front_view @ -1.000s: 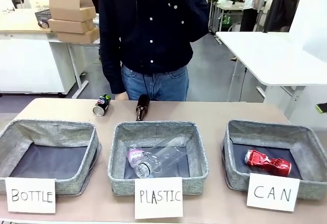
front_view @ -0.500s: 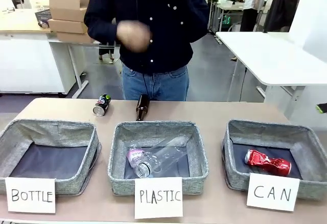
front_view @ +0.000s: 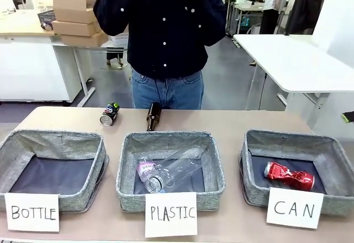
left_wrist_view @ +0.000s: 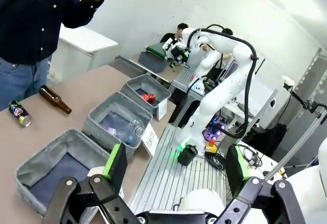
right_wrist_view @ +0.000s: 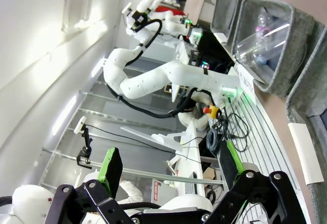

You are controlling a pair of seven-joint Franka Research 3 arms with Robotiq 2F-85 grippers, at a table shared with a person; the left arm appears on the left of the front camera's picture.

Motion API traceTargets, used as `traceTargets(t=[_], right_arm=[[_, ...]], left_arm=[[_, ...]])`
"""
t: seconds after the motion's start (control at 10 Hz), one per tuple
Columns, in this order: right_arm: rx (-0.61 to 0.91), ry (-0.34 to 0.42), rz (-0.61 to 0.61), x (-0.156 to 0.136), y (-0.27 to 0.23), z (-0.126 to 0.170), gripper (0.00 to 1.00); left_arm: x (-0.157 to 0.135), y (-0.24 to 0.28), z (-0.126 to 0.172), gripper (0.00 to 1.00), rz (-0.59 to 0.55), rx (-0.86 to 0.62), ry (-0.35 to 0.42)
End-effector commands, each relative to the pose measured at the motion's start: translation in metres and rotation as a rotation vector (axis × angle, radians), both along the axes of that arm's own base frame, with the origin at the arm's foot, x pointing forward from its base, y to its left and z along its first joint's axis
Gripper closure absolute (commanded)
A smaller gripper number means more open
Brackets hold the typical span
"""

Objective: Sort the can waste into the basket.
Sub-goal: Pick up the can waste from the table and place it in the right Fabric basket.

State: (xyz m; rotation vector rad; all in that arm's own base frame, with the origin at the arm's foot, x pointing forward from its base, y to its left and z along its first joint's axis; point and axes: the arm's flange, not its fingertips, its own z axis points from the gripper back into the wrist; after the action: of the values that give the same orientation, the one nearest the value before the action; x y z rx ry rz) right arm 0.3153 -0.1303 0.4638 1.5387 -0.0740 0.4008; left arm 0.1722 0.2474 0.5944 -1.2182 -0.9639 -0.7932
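A: Front view, contents?
B: Red can (front_view: 289,176) lying inside the CAN basket (front_view: 255,194), robot's right. Dark can (front_view: 109,114) on its side on the table's far edge, beside a brown bottle (front_view: 153,116).

A: Left wrist view?
B: Left gripper (left_wrist_view: 176,166) spread wide, empty, well back from the table.

A: Right wrist view?
B: Right gripper (right_wrist_view: 168,167) likewise parted, nothing held.

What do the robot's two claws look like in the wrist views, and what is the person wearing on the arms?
Each claw, left claw and right claw, has a black linked frame with round silver pins and two fingers faced with bright green pads. The other arm, seen farther off, is glossy white with rounded joints and a black cable. The person's sleeves are dark navy, part of a shirt with small white buttons.
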Motion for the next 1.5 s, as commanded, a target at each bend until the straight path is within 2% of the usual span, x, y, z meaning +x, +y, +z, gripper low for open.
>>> traceTargets(t=[0.0,1.4], right_arm=[[-0.004,-0.018,0.008,-0.0004,-0.0023,0.0005,0.00],[-0.004,-0.018,0.008,-0.0004,-0.0023,0.0005,0.00]], left_arm=[[-0.0024,0.0008,-0.0005,0.00,0.010,0.003,0.014],[-0.0024,0.0008,-0.0005,0.00,0.010,0.003,0.014]])
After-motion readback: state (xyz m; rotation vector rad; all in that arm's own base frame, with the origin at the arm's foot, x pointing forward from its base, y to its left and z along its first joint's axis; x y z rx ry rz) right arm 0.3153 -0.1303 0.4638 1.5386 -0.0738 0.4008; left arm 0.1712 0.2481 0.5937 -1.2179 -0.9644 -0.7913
